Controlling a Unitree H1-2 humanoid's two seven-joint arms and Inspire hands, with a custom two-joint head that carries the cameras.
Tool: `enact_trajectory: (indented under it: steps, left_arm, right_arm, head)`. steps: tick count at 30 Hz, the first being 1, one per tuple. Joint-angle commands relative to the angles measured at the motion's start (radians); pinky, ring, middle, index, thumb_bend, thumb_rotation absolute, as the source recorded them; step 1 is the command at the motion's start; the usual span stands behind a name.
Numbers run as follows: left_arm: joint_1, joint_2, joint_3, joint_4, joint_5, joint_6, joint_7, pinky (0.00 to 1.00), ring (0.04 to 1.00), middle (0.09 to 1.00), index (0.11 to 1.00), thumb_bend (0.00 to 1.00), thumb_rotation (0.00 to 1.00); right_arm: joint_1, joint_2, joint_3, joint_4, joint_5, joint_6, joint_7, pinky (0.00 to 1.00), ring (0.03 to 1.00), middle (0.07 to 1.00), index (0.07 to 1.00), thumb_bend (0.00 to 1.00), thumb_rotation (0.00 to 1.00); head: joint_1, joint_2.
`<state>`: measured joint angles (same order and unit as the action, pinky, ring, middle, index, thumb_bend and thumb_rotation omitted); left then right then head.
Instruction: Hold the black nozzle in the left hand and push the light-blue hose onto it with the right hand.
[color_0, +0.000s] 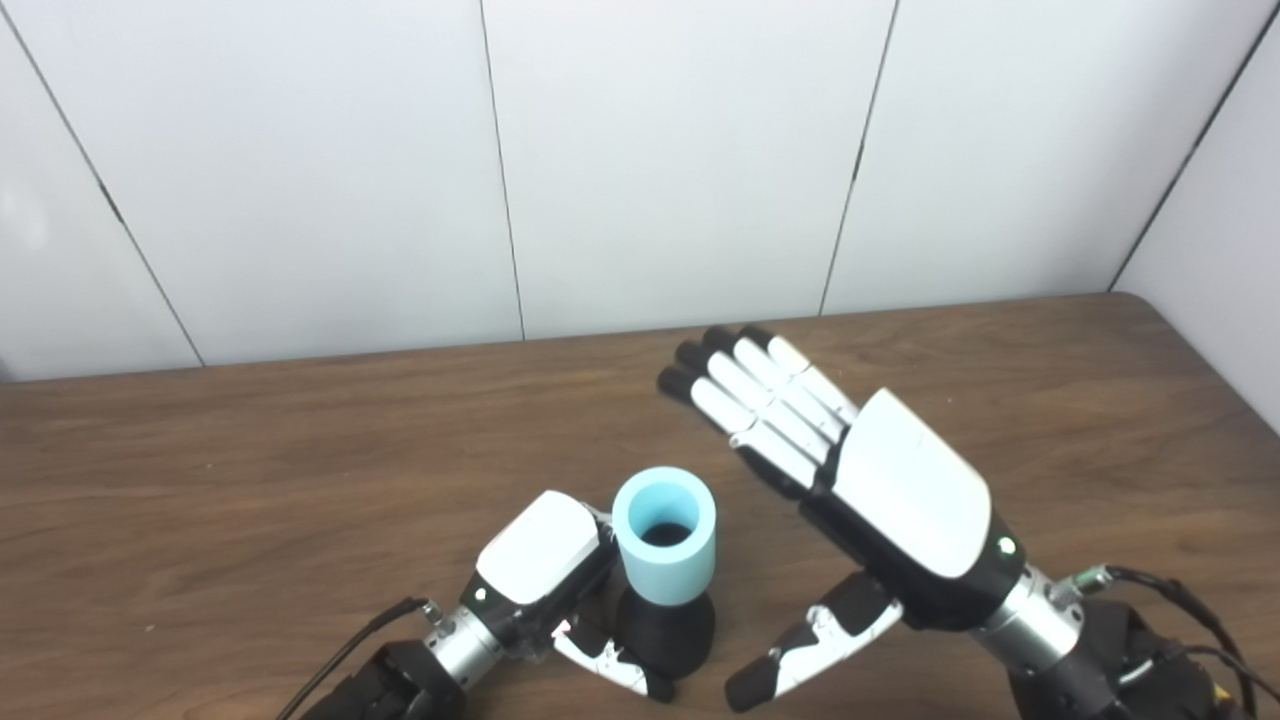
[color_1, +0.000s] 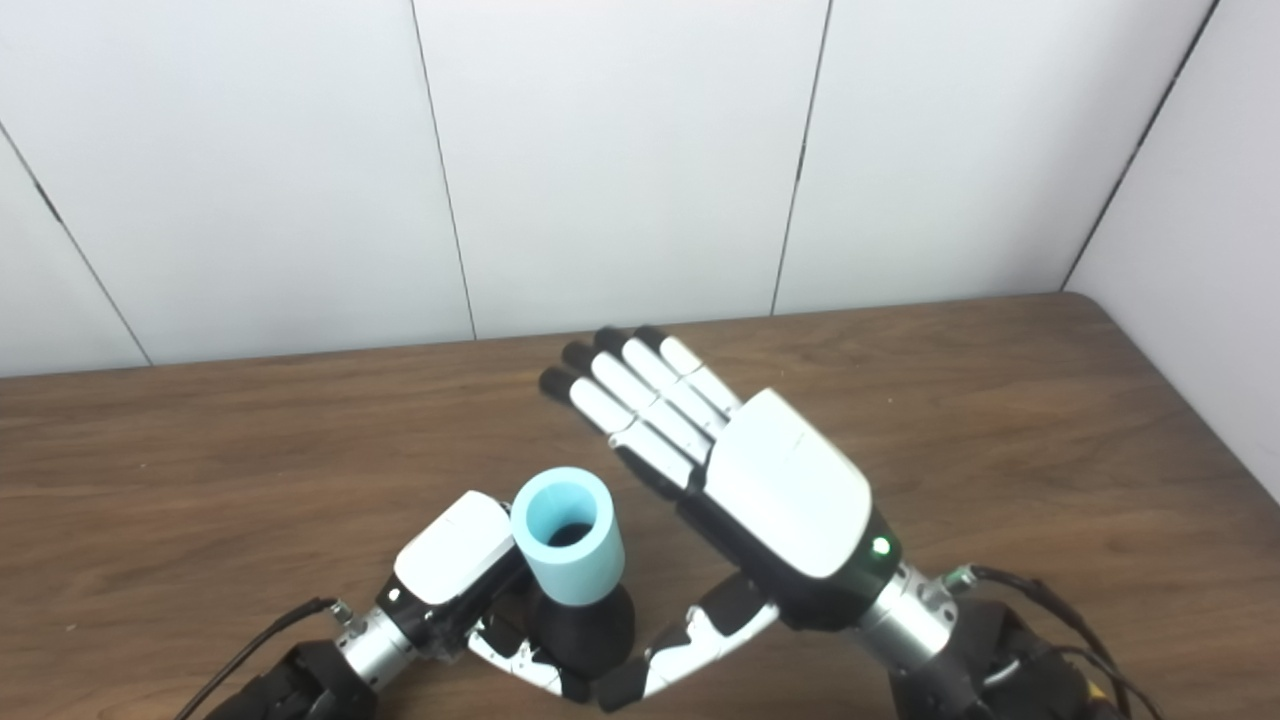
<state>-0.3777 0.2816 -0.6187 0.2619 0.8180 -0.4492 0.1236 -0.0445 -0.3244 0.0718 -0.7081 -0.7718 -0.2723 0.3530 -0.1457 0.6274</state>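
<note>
- Left eye view: a smooth, matte light-blue hose (color_0: 664, 535), a short open cylinder, sat on the flared black nozzle (color_0: 665, 630) near the wood-grain table (color_0: 250, 480) front edge, at 6 o'clock.
- The left hand (color_0: 545, 575), in a glossy white shell, was clasped round the nozzle.
- Right eye view: the right hand (color_1: 745, 480), at 3 o'clock of the hose, was flat, fingers (color_1: 640, 400) together, grasping nothing.

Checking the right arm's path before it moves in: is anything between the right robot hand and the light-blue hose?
Nothing visible. The right robot hand is open beside the light-blue hose, which already sits on the black nozzle gripped by the left robot hand; only bare table lies between.
</note>
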Motion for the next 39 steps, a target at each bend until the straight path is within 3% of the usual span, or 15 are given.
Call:
enact_trajectory:
  steps: [1, 16, 29, 39]
  left_arm:
    - [0.057, -0.002, -0.047, 0.064, 0.019, -0.014, -0.053, 0.3, 0.394, 0.491, 0.524, 0.5, 0.0]
    - [0.056, -0.003, -0.046, 0.064, 0.027, -0.01, -0.051, 0.3, 0.385, 0.491, 0.535, 0.5, 0.0]
    - [0.059, 0.0, -0.045, 0.066, 0.022, -0.011, -0.053, 0.31, 0.401, 0.496, 0.517, 0.5, 0.0]
    - [0.059, 0.0, -0.045, 0.068, 0.028, -0.013, -0.042, 0.3, 0.385, 0.486, 0.538, 0.5, 0.0]
  right_arm:
    - [-0.018, 0.003, 0.004, -0.039, -0.022, 0.017, 0.028, 1.0, 1.0, 1.0, 1.0, 0.98, 0.85]
    - [0.016, 0.021, 0.041, -0.02, -0.09, -0.011, 0.042, 1.0, 1.0, 1.0, 0.965, 1.0, 0.82]
    - [0.029, 0.025, 0.042, -0.002, -0.053, -0.08, -0.047, 1.0, 1.0, 0.99, 0.938, 0.95, 0.81]
    - [0.05, 0.019, 0.043, -0.002, -0.064, -0.107, -0.041, 1.0, 1.0, 0.934, 0.867, 0.94, 0.81]
  head:
    - [-0.002, 0.003]
    - [0.003, 0.0]
    - [0.001, -0.002]
    - [0.001, -0.002]
